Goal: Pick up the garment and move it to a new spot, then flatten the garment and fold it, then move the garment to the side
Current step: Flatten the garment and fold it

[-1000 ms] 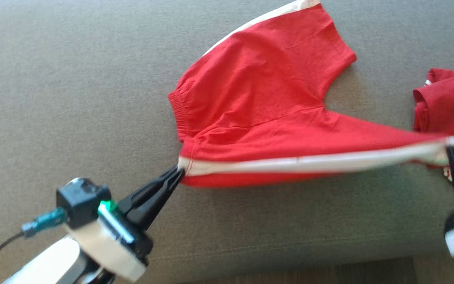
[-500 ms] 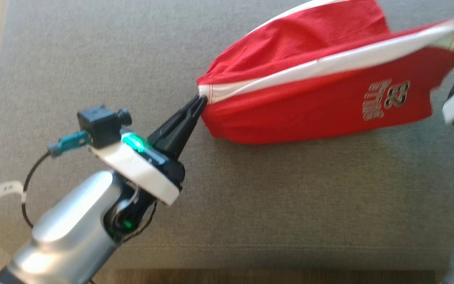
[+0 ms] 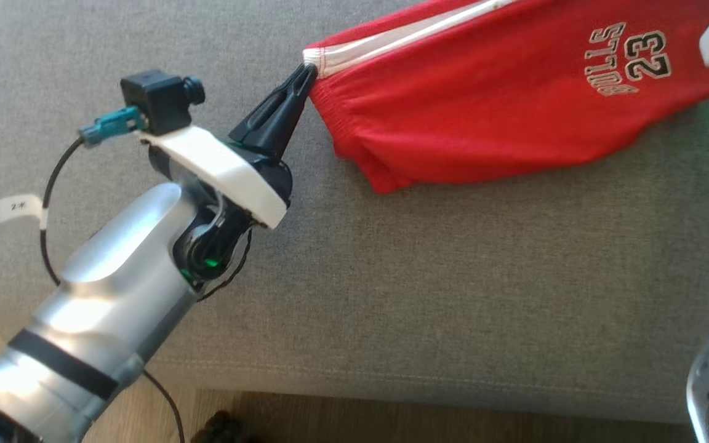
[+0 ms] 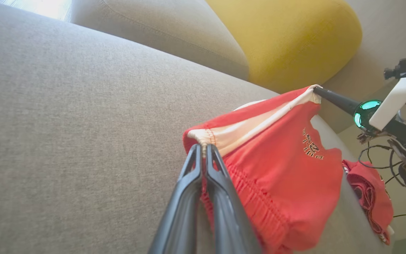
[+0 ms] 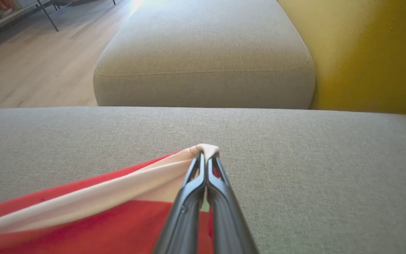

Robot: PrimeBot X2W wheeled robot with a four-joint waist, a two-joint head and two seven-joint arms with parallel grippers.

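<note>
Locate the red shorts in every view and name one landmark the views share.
Head view: red shorts at upper right, waistband corner pinched by the left gripper.
Left wrist view: centre right, hanging between that gripper and the right gripper.
Right wrist view: lower left, corner pinched at the picture's centre.
Shared landmark: the white side stripe along the shorts' top edge, which meets a gripper's tips in each view.

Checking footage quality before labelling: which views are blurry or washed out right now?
Head view: shorts sharp, right edge smeared. Left wrist view: glare top left, wide-angle bending the sofa. Right wrist view: glare on the far cushion, near cloth soft.
</note>
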